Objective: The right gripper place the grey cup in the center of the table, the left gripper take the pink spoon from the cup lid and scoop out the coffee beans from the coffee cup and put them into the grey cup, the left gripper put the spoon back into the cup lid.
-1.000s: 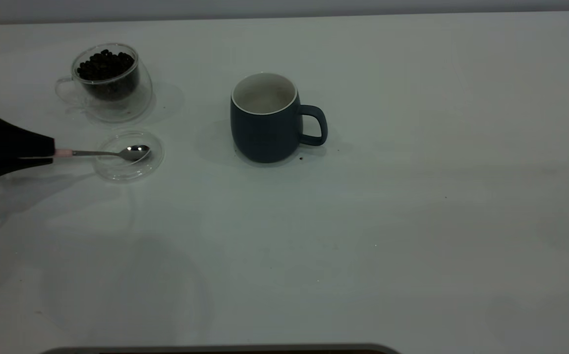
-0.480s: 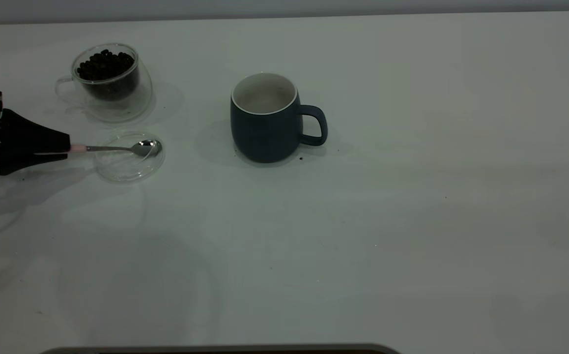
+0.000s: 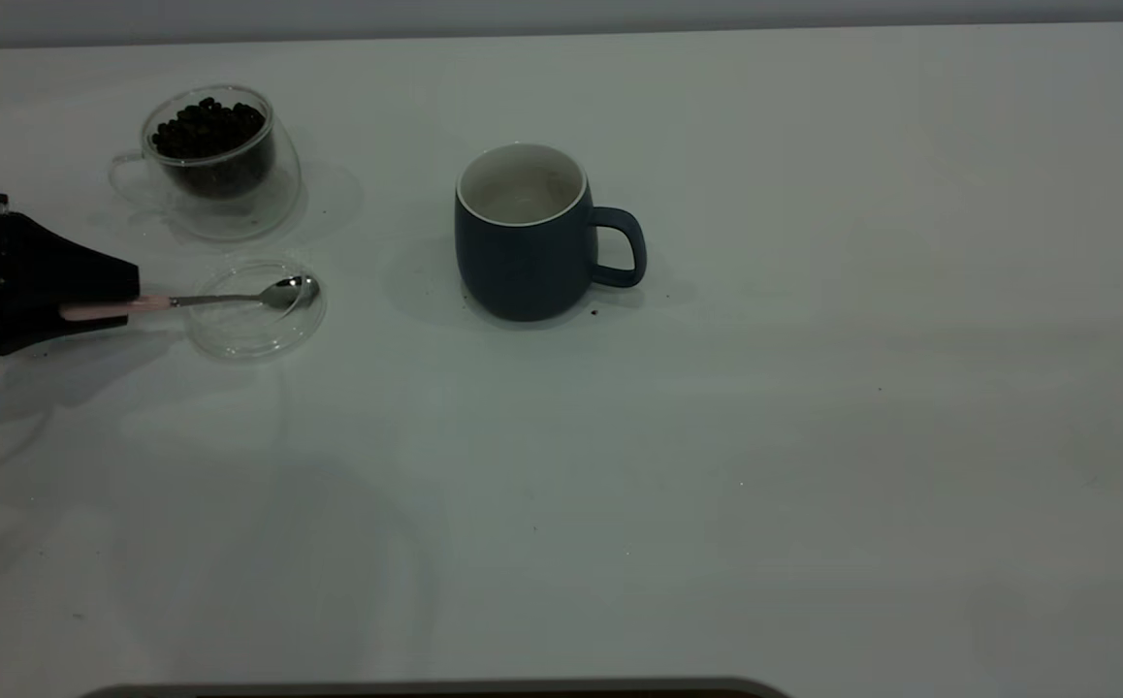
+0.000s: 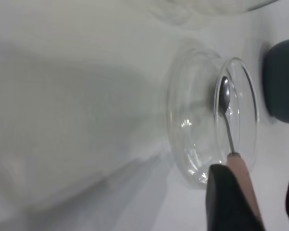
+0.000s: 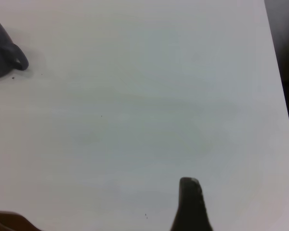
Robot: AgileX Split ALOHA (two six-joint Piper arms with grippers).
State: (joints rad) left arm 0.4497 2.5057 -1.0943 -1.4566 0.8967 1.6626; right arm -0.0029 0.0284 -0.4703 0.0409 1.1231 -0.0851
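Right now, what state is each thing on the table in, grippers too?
grey cup: upright mid-table, looks empty
coffee cup: upright, holding coffee beans
cup lid: flat on the table
pink spoon: bowl over the lid, handle between the left gripper's fingers
left gripper: open
right gripper: withdrawn, one fingertip visible

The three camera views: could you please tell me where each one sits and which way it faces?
Exterior view: above, facing the same way as the arms, looking down on the table; the left gripper shows at its left edge, by the coffee cup.
Left wrist view: on the left arm, looking along its jaws at the pink spoon lying in the cup lid.
Right wrist view: on the right arm, over bare table; one fingertip shows.
Shared: the grey cup appears in all three.
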